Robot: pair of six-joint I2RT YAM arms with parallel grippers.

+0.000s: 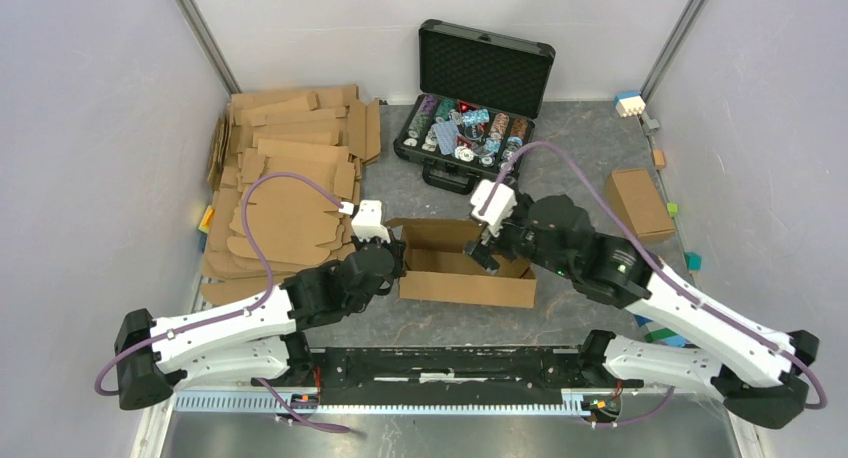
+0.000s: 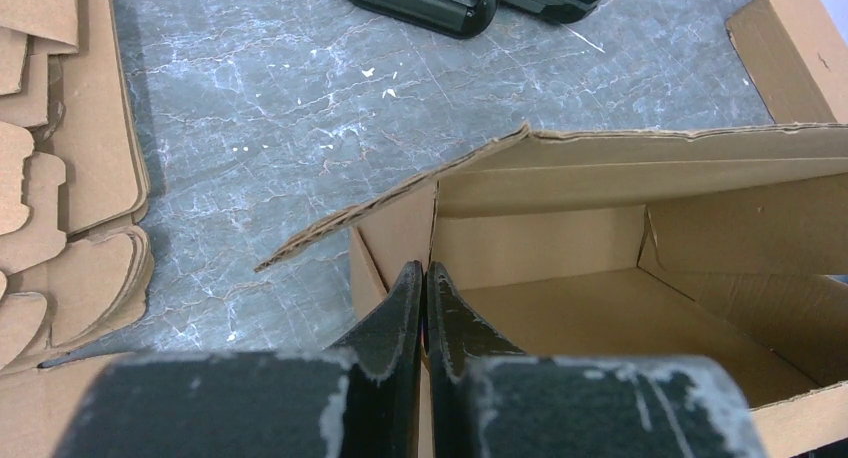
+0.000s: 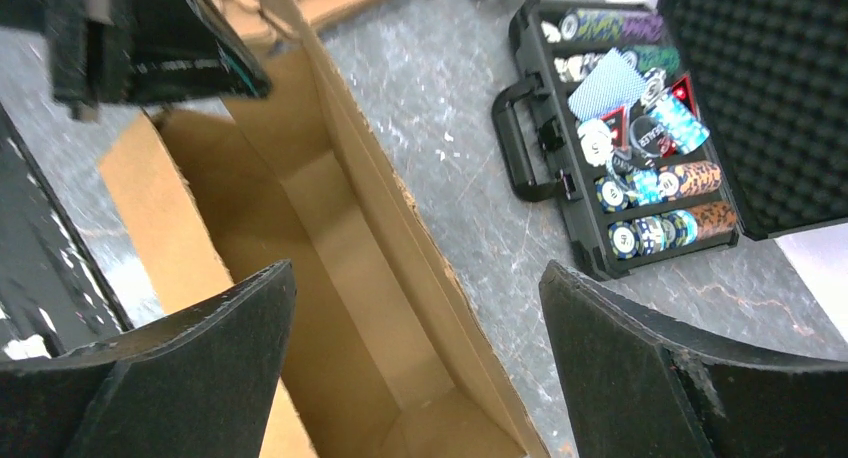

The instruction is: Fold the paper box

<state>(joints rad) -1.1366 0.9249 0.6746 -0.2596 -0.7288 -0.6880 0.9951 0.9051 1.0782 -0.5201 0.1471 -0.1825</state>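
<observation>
1. Left gripper [image 2: 422, 278]: fingers [image 2: 405, 313] pressed together, with a thin strip of card showing between them. It is pinching the paper box [image 1: 468, 288] at the box's left end wall.
2. The box runs away from the left claw, top open, inside floor bare. Just beyond the fingertips, one loose panel of the box leans outward, tilted and not upright.
3. Right gripper [image 3: 415, 298]: spread wide, holding nothing.
4. The right claw hangs over the box. The box's long wall on the case side passes between its two fingers. One finger [image 3: 190, 368] is above the box interior. The other [image 3: 660, 378] is out over the table [image 1: 580, 148]. Cannot tell whether either finger touches card.
5. Top view: the left claw is at the box's left end and the right claw is at the far long wall, near its middle. The box sits on the table between the two claws.
6. Black case [image 1: 487, 73]: beyond the right claw and apart from the box. It is open with the lid up, and has chips and cards in its tray.
7. Stack of flat cardboard sheets [image 1: 290, 168]: left of and beyond the left claw, near it, not touching the box.
8. Small brown box [image 1: 637, 203]: well off to the right of the right claw, on the table.
</observation>
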